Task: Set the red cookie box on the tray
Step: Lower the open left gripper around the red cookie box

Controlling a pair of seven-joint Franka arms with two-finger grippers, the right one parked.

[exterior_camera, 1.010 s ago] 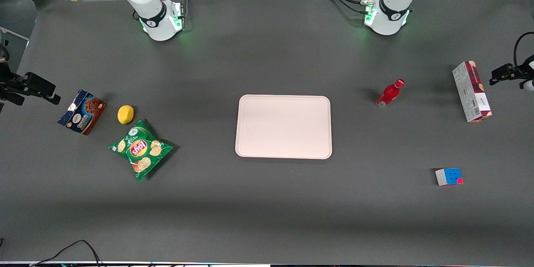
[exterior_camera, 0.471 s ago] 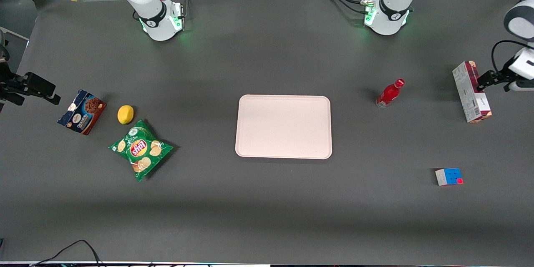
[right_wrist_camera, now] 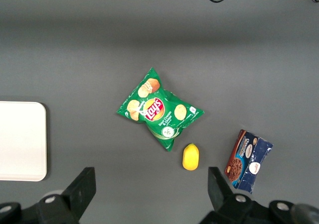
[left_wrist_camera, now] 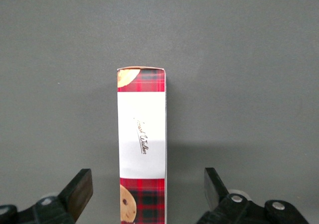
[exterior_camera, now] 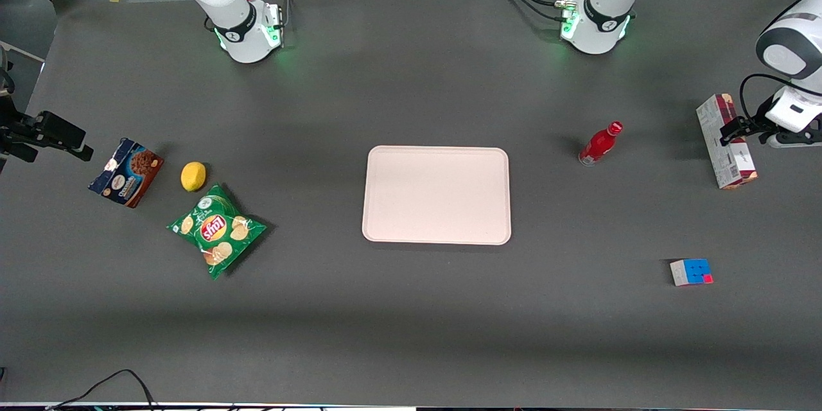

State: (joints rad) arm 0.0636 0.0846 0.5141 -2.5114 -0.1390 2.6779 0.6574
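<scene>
Gripper [left_wrist_camera: 144, 194] hangs spread wide above the red cookie box [left_wrist_camera: 141, 144].

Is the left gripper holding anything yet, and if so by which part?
Nothing is held. The gripper is open above the red cookie box, one finger on each side of its narrow top face, neither touching. The tray is bare.

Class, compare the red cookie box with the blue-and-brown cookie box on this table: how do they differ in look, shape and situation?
The red cookie box is long, slim and plaid; the blue-and-brown cookie box is shorter and stubbier. The red one lies toward the working arm's end of the table, the blue-and-brown one toward the parked arm's. The open gripper straddles the red box; the lemon is near the other. Both rest off the tray.
</scene>
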